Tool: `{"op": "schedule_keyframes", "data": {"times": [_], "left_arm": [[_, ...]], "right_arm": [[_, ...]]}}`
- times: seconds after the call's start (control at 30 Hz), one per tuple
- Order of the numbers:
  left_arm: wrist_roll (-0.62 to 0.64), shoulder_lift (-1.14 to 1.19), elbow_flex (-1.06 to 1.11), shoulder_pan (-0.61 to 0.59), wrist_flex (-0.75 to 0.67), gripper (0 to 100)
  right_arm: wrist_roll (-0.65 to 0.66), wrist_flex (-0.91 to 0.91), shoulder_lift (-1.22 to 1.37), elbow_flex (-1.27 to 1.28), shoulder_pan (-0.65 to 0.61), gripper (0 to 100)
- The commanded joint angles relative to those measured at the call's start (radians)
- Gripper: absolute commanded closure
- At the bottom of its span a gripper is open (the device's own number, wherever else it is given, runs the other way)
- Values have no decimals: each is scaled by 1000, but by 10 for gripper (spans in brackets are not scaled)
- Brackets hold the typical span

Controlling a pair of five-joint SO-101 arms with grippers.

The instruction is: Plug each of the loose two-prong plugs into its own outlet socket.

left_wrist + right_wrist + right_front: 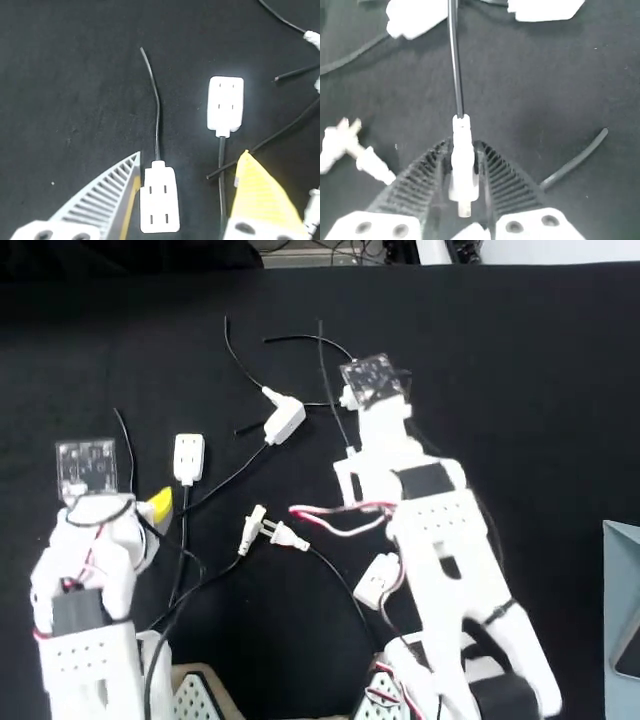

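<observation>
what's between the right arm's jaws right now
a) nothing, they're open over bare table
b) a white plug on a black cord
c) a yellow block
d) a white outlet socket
B: in the right wrist view the right arm's jaws are shut on a white plug, with its black cord running straight away from them.

A grey-blue object (621, 585) sits at the edge of the black table (560, 360)

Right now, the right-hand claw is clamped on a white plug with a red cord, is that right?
Not quite: the cord is black, not red. The right wrist view shows the right gripper shut on the white plug, with its black cord running away from it.
</observation>
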Motion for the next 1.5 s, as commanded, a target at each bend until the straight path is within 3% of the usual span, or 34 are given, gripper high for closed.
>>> {"op": "schedule_keyframes", "data": {"times": [0.0, 0.27, 0.53, 0.77, 0.93, 1.13, 1.3, 1.47], "left_arm": [[-43, 269, -257, 47, 15, 700], [-71, 735, -527, 53, -66, 700], [-66, 1155, -667, 147, -249, 700], [-68, 1392, -768, 171, -336, 704], [-69, 1496, -783, 188, -385, 714], [-75, 1531, -792, 193, -407, 877], [-206, 1517, -782, 188, -404, 931], [-226, 1350, -750, 186, -284, 960]], "right_arm": [[-75, -184, -64, 90, -6, 987], [-172, -368, -77, 191, 52, 987], [-227, -384, -73, 194, 92, 987], [-226, -445, -71, 243, 91, 987], [-226, -505, -73, 274, 91, 987], [-226, -503, -77, 277, 91, 987], [-226, -505, -77, 277, 95, 987], [-226, -505, -77, 277, 94, 987]]}}
